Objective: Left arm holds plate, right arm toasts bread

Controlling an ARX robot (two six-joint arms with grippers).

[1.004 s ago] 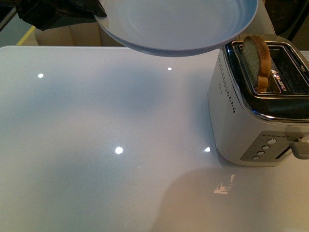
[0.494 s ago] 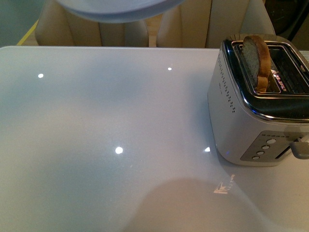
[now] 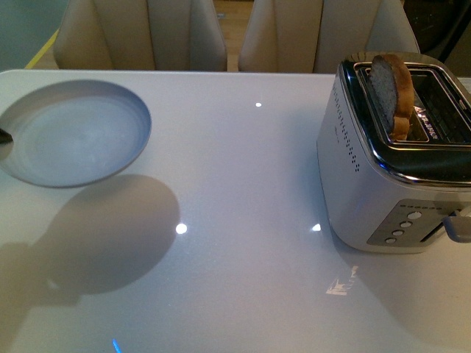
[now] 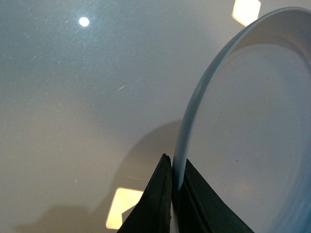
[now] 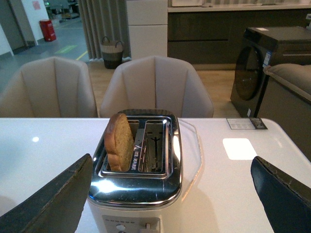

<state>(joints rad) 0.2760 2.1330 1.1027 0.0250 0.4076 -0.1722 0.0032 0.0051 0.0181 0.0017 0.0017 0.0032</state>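
The pale blue-white plate [image 3: 73, 132] hangs level just above the table's left side and casts a shadow in front of it. My left gripper [image 4: 174, 170] is shut on the plate's rim [image 4: 194, 107]; in the front view only a dark sliver of it shows at the left edge. The bread [image 3: 390, 92] stands upright, half sunk in the toaster's [image 3: 368, 191] left slot. In the right wrist view my right gripper [image 5: 171, 160] is open wide and empty in front of the toaster [image 5: 141, 194], level with its top, and the bread [image 5: 119, 141] is ahead of it, only seen between its fingers [image 5: 48, 204].
The white table [image 3: 243, 184] shows bright lamp reflections. Two beige chairs [image 3: 140, 33] [image 3: 316, 33] stand behind its far edge. The toaster's lever [image 3: 456, 224] sticks out at its near end. A dark appliance [image 5: 272, 63] stands far behind.
The plate has swung from high up beside the toaster over to the left and down, close above the table. The bread and toaster have not moved.
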